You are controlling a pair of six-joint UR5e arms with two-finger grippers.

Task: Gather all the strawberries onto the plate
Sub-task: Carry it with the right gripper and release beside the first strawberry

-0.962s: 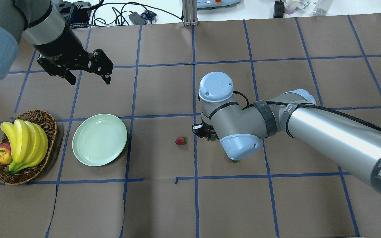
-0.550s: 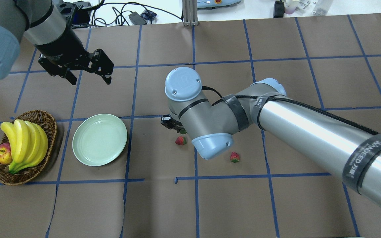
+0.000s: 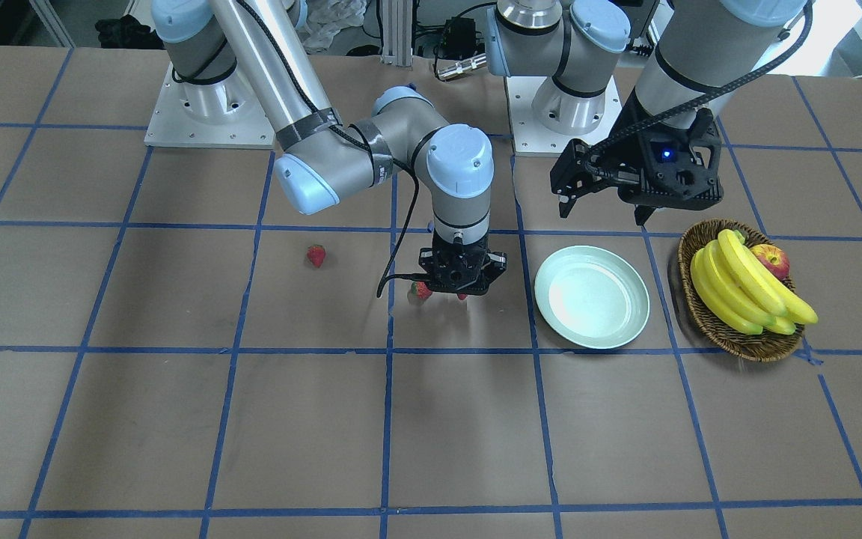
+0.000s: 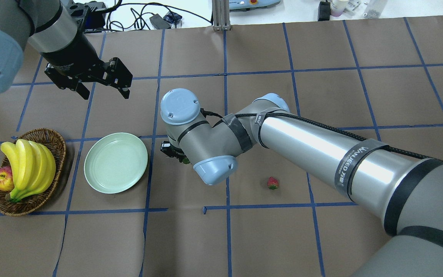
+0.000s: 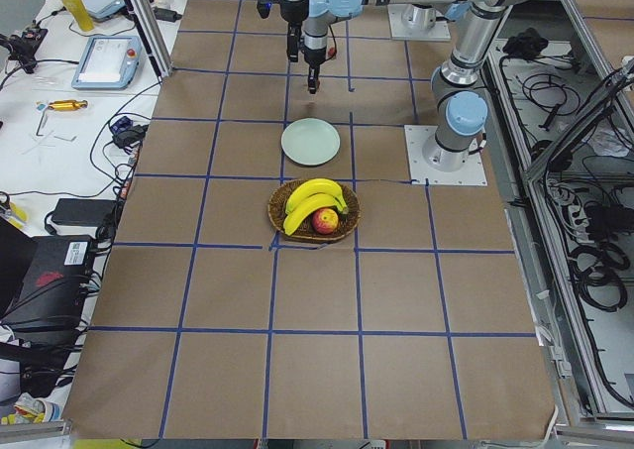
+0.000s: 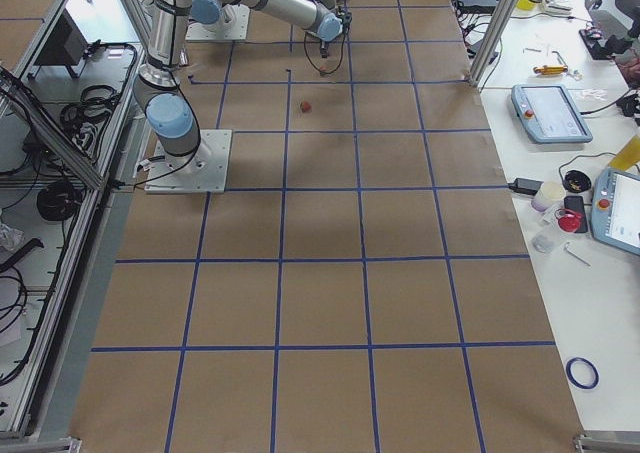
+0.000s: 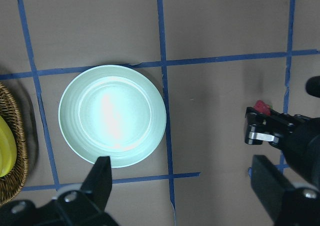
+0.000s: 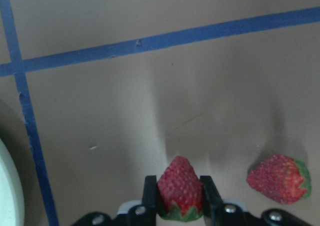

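My right gripper [image 8: 180, 206] is shut on a red strawberry [image 8: 180, 187] and holds it just above the table, right of the pale green plate [image 4: 115, 162]. Its jaws are mostly hidden under the wrist in the overhead view [image 4: 179, 156]. A second strawberry [image 8: 279, 178] lies on the table beside it, also in the front view [image 3: 421, 290]. A third strawberry [image 4: 272, 183] lies farther right. The plate [image 3: 592, 297] holds nothing. My left gripper [image 4: 104, 89] is open and holds nothing, high above the table behind the plate.
A brown wicker basket [image 4: 58, 143] with bananas [image 4: 29, 165] and an apple [image 4: 2, 180] stands left of the plate. The right forearm [image 4: 321, 154] stretches across the table's middle. Blue tape lines grid the brown table cover.
My right arm has swung left with the strawberry, from the table's middle to beside the plate. It uncovered the right strawberry and now hides the middle one from overhead. The left arm stayed still.
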